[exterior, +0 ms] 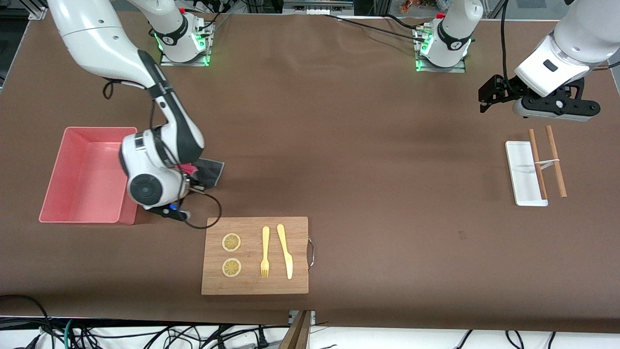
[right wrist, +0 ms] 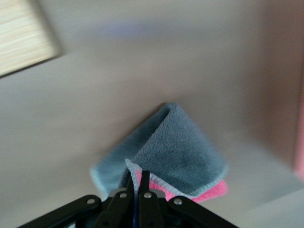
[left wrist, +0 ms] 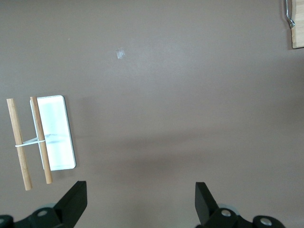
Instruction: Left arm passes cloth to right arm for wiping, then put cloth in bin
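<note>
One cloth (right wrist: 178,152), grey face out with a crimson-pink edge showing, hangs pinched in the right gripper (right wrist: 137,183) beside the one pink bin (exterior: 82,169); it seems to brush the table. The left gripper (left wrist: 140,202) waits spread above two wooden sticks (exterior: 547,160) and one white tray (exterior: 520,165)
</note>
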Motion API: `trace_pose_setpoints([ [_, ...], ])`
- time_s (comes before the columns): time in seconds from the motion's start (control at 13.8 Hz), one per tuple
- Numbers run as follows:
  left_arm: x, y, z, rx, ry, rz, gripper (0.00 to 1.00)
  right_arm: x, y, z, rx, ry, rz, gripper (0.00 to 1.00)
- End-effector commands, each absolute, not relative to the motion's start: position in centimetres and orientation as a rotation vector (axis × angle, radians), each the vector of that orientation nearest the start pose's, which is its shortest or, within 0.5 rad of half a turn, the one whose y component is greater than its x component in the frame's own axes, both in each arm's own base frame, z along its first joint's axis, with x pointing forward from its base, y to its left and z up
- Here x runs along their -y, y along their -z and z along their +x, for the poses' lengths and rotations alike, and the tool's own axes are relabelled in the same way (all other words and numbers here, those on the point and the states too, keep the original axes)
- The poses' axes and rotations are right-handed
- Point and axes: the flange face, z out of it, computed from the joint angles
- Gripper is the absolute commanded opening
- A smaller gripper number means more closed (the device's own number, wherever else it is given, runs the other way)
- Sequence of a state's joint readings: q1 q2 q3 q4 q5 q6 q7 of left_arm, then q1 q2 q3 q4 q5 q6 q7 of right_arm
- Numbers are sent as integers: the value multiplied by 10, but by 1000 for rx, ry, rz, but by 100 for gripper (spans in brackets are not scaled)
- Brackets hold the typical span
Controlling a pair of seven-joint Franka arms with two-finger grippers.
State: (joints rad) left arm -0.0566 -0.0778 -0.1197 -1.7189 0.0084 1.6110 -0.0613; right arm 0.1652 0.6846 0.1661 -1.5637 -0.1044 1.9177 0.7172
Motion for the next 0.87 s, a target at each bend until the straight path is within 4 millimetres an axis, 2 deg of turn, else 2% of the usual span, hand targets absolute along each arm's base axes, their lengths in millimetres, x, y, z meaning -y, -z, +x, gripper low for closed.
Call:
trace_pose_setpoints([
  [0.0, 96, -604, 525, -213, -40, -3112, 100, -243, -223, 628, -722, -416, -3106, 0],
  [0.07, 97, -604, 524, -215, -43, -3111, 100, -264, -219, 622, -766, -403, -3080, 0],
  [0.36, 102, -606, 523, -227, -40, -3110, 100, -344, -223, 600, -941, -353, -2910, 0],
  [0.51, 105, -606, 522, -236, -40, -3108, 100, -373, -227, 590, -996, -339, -2839, 0],
  [0.8, 105, -606, 522, -236, -40, -3108, 100, -409, -245, 577, -1107, -423, -2669, 0],
])
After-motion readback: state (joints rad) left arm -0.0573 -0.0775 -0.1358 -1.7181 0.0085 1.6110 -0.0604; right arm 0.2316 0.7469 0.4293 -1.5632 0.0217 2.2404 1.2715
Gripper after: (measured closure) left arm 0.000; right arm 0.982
